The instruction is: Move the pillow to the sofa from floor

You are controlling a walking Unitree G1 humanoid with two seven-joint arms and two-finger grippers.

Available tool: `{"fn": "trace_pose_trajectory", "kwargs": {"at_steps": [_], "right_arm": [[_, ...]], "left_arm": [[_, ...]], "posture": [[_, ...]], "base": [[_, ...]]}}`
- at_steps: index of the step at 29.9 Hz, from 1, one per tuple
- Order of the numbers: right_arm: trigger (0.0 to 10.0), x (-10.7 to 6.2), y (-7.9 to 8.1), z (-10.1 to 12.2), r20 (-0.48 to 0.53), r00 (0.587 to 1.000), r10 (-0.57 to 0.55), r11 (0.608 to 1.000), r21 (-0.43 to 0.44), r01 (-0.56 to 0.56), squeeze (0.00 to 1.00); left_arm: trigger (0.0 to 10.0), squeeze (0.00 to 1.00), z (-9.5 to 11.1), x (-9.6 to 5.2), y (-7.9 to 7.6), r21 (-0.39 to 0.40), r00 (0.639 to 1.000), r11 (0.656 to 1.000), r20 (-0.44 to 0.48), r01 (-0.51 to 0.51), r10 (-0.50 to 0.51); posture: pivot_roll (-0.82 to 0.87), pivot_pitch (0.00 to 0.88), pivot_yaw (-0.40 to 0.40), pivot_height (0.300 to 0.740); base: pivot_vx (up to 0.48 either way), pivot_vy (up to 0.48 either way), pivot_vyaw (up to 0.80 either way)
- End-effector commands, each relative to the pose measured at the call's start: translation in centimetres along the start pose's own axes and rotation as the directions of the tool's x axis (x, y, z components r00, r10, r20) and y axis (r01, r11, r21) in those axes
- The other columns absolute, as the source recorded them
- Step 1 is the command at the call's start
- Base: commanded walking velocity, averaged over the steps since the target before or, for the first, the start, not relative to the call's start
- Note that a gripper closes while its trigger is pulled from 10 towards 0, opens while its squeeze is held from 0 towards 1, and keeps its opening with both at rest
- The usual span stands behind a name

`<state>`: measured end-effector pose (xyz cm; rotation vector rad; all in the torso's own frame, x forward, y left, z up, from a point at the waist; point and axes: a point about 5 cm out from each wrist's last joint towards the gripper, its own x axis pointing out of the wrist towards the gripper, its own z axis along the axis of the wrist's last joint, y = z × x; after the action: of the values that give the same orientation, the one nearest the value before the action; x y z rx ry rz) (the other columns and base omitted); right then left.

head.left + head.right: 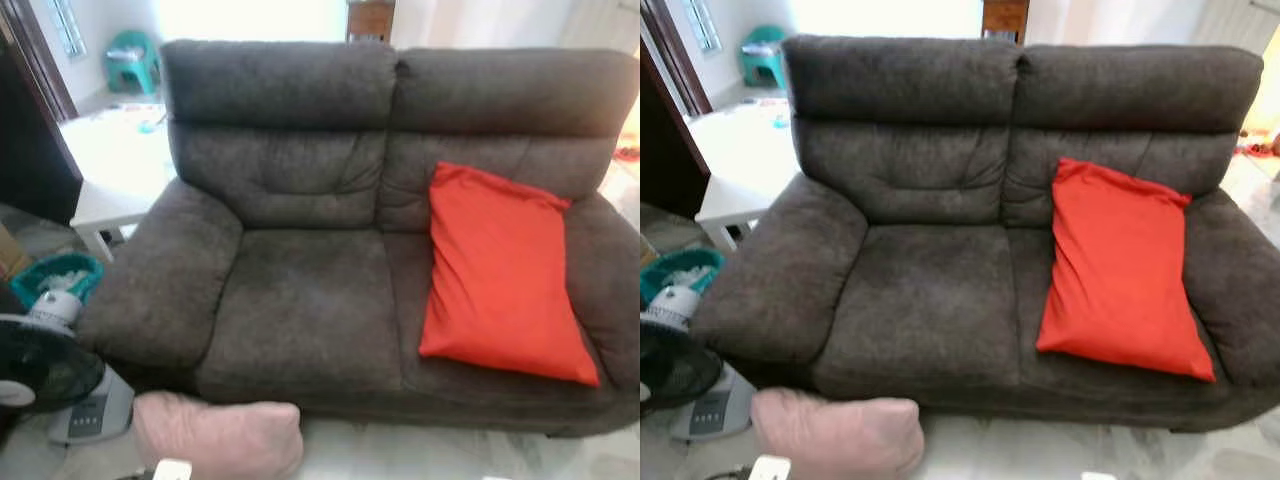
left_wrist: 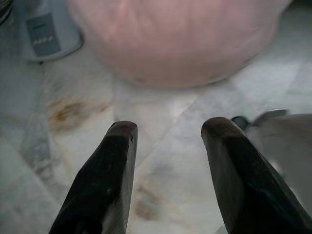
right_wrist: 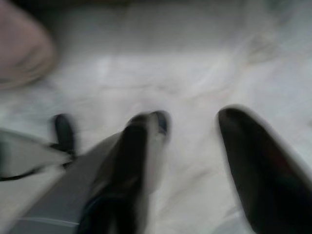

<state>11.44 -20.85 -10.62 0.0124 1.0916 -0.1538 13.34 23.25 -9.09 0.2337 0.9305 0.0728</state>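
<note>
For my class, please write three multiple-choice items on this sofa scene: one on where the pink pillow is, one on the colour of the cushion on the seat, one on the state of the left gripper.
1. Where is the pink pillow?
A. on the floor in front of the sofa
B. on the sofa's backrest
C. on the white table

2. What colour is the cushion on the sofa seat?
A. blue
B. red
C. green

3. How is the left gripper?
A. shut on the pillow
B. shut and empty
C. open, above bare floor

Key: 1 A, it lies on the floor at the sofa's front edge; 2 B, it is bright red; 3 C, its fingers stand apart with floor between them, short of the pillow.
</note>
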Motion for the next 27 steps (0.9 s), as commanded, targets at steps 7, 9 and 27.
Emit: {"fn": "trace_pose_trajectory", "kwargs": {"at_steps": [7, 9, 27], "right_arm": [[10.0, -0.05, -0.74, 0.04, 0.001, 1.000, -0.013, 1.000, -0.007, 0.013, 0.00], [10.0, -0.05, -0.73, 0.05, 0.001, 1.000, -0.011, 1.000, -0.008, 0.011, 0.00], [10.0, -0.04, -0.81, 0.17, 0.006, 1.000, -0.009, 0.999, -0.039, 0.009, 0.00]], "left_arm": [[10.0, 0.00, 0.05, 0.06, -0.42, 0.006, 1.000, 1.000, -0.008, 0.013, -0.013], [10.0, 0.00, 0.08, 0.08, -0.43, 0.006, 1.000, 1.000, -0.007, 0.013, -0.013], [10.0, 0.00, 0.32, 0.13, -0.72, 0.005, 1.000, 1.000, 0.005, 0.017, -0.017]], "posture": [[0.10, 0.000, -0.018, 0.740], [0.10, 0.000, -0.019, 0.740], [0.10, 0.000, -0.022, 0.740]], "base": [[0.000, 0.355, 0.00], [0.000, 0.345, 0.00], [0.000, 0.346, 0.00]]}}
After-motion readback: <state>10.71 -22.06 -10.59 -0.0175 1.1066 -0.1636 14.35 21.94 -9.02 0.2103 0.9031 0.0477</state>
